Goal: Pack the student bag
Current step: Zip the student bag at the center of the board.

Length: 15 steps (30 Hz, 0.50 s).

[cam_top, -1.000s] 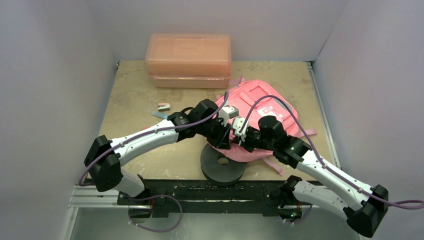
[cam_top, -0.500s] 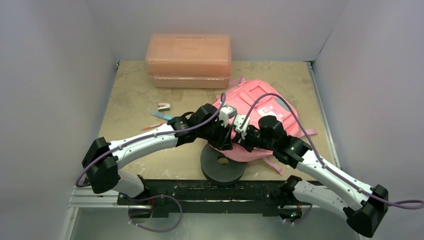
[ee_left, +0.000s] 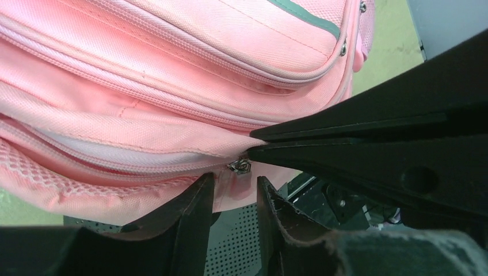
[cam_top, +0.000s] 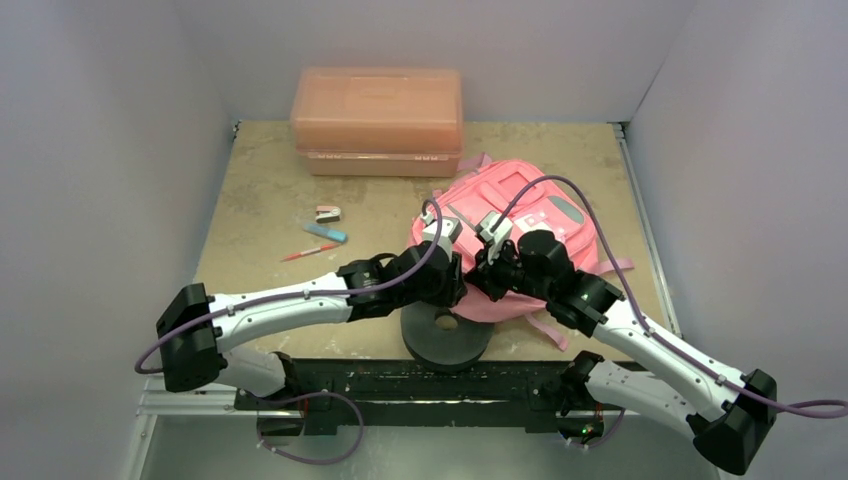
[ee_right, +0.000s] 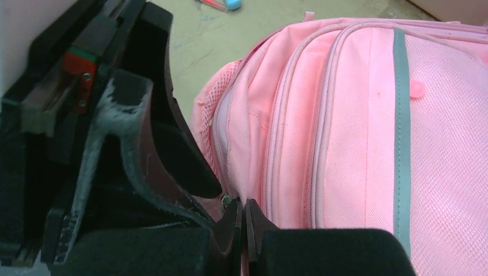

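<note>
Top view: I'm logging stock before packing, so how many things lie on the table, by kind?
Pink backpack: 1
Salmon plastic box: 1
Black round disc: 1
Small stationery: 3 (red pencil, light-blue pen, small pink block)
Total: 6

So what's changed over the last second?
The left forearm swung back, turning the left gripper in place at the backpack's near edge and fully uncovering the pens. The right gripper, pinching the backpack, barely shifted. The box and black disc stayed put.
</note>
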### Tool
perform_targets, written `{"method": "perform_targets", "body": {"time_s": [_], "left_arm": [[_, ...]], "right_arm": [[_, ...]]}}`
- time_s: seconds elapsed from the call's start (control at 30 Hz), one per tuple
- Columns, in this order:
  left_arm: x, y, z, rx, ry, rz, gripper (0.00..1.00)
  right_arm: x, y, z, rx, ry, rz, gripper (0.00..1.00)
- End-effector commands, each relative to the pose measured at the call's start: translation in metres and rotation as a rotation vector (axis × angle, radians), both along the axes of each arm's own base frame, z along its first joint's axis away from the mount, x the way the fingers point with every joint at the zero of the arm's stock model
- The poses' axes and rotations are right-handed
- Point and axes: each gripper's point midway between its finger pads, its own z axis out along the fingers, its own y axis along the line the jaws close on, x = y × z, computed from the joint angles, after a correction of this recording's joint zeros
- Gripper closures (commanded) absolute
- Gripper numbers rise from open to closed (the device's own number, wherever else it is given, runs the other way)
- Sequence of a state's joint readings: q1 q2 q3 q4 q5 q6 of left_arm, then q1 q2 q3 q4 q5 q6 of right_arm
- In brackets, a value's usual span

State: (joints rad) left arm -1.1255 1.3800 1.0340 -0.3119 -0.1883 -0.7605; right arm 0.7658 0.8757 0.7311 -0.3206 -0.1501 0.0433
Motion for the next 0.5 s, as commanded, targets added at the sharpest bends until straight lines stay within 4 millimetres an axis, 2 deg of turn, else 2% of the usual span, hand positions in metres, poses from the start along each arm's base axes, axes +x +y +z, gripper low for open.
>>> {"method": "perform_targets", "body": {"time_s": [0.0, 0.1, 0.17, 0.33, 0.47], "left_arm": [[0.008, 0.000, 0.008, -0.005, -0.050, 0.124, 0.64], [0.004, -0.006, 0.020, -0.047, -0.081, 0.124, 0.50], [0.004, -0.006, 0.014, -0.015, -0.068, 0.139, 0.48], [0.004, -0.010, 0.000, 0.050, -0.061, 0.151, 0.58], [0.009, -0.005, -0.007, 0.128, -0.083, 0.183, 0.68]], "right_arm": [[0.015, 0.010, 0.057, 0.164, -0.076, -0.074, 1.00], [0.013, 0.011, 0.058, 0.170, -0.072, -0.063, 1.00], [0.012, 0.011, 0.062, 0.174, -0.081, -0.058, 1.00], [0.012, 0.010, 0.069, 0.179, -0.097, -0.054, 1.00], [0.012, 0.010, 0.070, 0.179, -0.102, -0.055, 1.00]]}}
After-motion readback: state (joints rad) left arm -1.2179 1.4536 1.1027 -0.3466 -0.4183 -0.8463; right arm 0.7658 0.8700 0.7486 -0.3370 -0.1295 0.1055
